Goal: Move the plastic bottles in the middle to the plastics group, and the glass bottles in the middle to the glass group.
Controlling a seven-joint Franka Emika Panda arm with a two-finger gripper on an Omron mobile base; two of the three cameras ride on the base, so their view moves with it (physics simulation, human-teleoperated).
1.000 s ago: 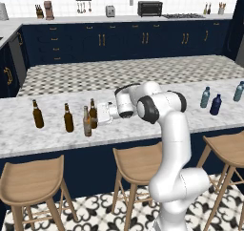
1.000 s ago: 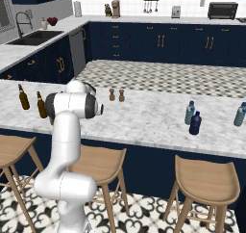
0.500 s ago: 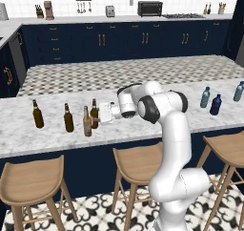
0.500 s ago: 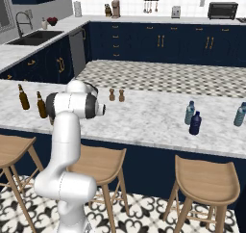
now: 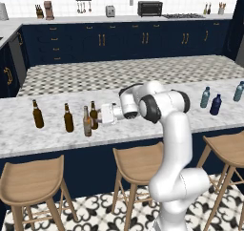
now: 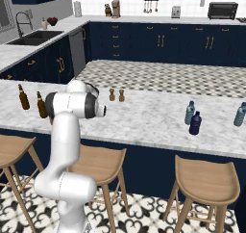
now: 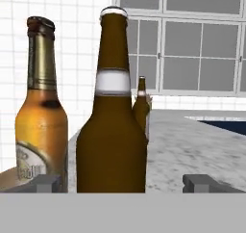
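Arm reaches toward frame left in the left base view; claw (image 5: pixel 99 120) sits level with the two middle bottles at center-left of the counter (image 5: pixel 47 139). Hand view: jaws spread wide, dark brown bottle (image 7: pixel 112 131) dead center between the tips, not gripped as far as I can tell. Light amber bottle (image 7: pixel 42 126) stands just left of it, upright. A third brown bottle (image 7: pixel 141 109) shows small behind them.

Left base view: dark brown bottle (image 5: pixel 93 115) just beside the claw, amber one (image 5: pixel 87 122) next to it on its lower left. Glass group, two brown bottles (image 5: pixel 68 119) (image 5: pixel 37 114), farther left, well apart from each other.

Far right of the counter: navy bottle (image 5: pixel 216 104) between two teal bottles (image 5: pixel 205 97) (image 5: pixel 238 91).

Right base view: two small shakers (image 6: pixel 116 95) mid-counter.
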